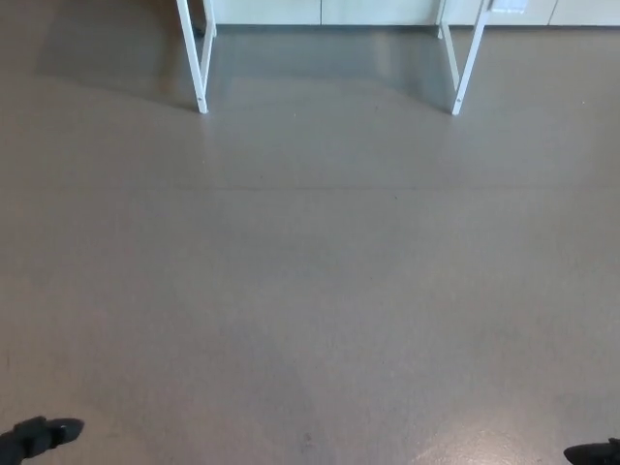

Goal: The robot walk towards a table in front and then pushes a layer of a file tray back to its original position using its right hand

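Note:
Only the white legs of a table show, at the top of the head view: a left leg and a right leg. Its top and any file tray are out of frame. A small part of my left hand pokes in at the bottom left corner. A sliver of my right hand shows at the bottom right corner. Too little of either hand is visible to read its fingers.
Grey-brown floor stretches from me to the table legs. A pale wall base or cabinet front runs along the top edge behind the legs.

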